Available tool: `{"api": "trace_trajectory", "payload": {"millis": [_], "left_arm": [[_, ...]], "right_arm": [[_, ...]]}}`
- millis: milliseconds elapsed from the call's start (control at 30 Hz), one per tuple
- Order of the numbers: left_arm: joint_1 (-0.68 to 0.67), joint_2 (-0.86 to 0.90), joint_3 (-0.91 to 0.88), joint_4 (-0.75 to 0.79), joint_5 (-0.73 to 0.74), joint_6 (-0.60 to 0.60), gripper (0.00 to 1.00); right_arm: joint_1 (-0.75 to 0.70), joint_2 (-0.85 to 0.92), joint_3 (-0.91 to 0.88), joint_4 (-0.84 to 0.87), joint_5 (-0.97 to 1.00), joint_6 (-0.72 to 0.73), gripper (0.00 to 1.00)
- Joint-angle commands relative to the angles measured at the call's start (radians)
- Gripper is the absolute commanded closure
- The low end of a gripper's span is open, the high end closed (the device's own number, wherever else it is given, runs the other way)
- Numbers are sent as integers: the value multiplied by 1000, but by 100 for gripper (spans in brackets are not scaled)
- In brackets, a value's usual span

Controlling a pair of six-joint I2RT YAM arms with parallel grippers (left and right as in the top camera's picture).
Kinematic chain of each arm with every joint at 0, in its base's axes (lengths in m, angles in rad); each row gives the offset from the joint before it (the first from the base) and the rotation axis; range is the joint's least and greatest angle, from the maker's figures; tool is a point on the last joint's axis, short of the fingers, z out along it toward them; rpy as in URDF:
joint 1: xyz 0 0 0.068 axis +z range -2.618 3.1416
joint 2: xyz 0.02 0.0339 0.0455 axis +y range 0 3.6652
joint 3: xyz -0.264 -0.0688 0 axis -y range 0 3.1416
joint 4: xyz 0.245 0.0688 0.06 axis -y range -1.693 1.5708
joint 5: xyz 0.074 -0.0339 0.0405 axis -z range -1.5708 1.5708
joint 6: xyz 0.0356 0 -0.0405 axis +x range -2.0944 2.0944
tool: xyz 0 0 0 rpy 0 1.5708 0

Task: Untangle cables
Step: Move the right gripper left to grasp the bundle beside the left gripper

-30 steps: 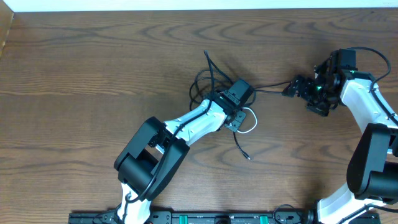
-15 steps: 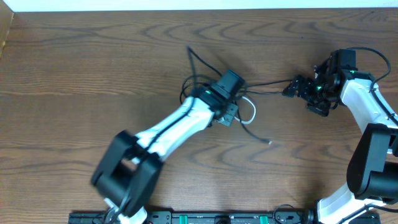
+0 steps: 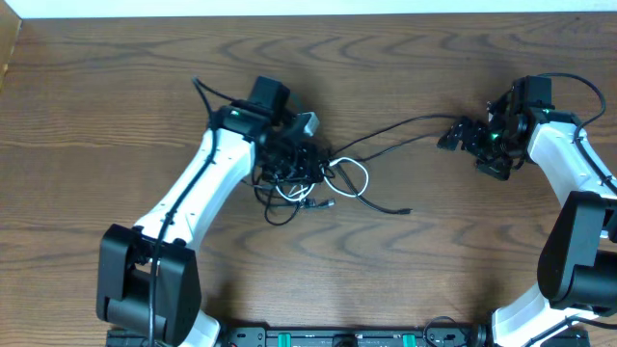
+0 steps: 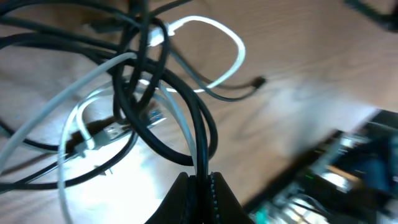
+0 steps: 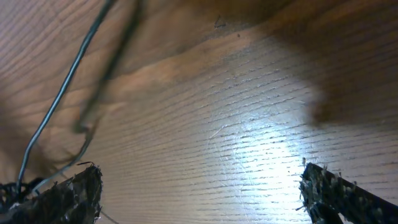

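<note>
left gripper (image 4: 200, 182) is clamped on a black strand and has swung the cables (image 3: 313, 169) from the centre of the table (image 3: 482, 280) out toward 10 o'clock. the knot looks looser, with the white cable (image 3: 359, 175) loop trailing at its 4 o'clock. one strand stretches to 3 o'clock, reaching the right gripper (image 3: 455, 137), jaws wide, nothing between. no containers in view.

Right gripper (image 5: 199, 194): jaws wide apart, bare wood between them.
Fingers (image 5: 78, 193): dark, rough-edged tips in both lower corners.
Cable (image 5: 62, 93): thin, runs from the top edge down to the lower-left tip; contact unclear.
Streak (image 5: 106, 74): blurred, beside the cable; cable or shadow, cannot tell.
Table (image 5: 249, 87): wood grain, glare low centre.
</note>
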Motion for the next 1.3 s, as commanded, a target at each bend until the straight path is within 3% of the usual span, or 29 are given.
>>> {"api": "trace_trajectory", "payload": {"millis": [0,467,833,1100,1267], "left_arm": [[26,-5,-4,-17,190,0,93],[14,-5,-11,-19,160,63,93],[69,-6,-10,-57,557,172,93],[101,-6,-11,-58,559,190,93],[101,-6,-11,-57,482,224,93]], "right_arm": [[3,-3,-3,-1,0,-4,1],[3,-3,-3,-1,0,-4,1],[3,-2,-3,-1,0,-4,1],[4,-3,-3,82,-30,0,1],[5,-3,-3,-19,-140,0,1]]}}
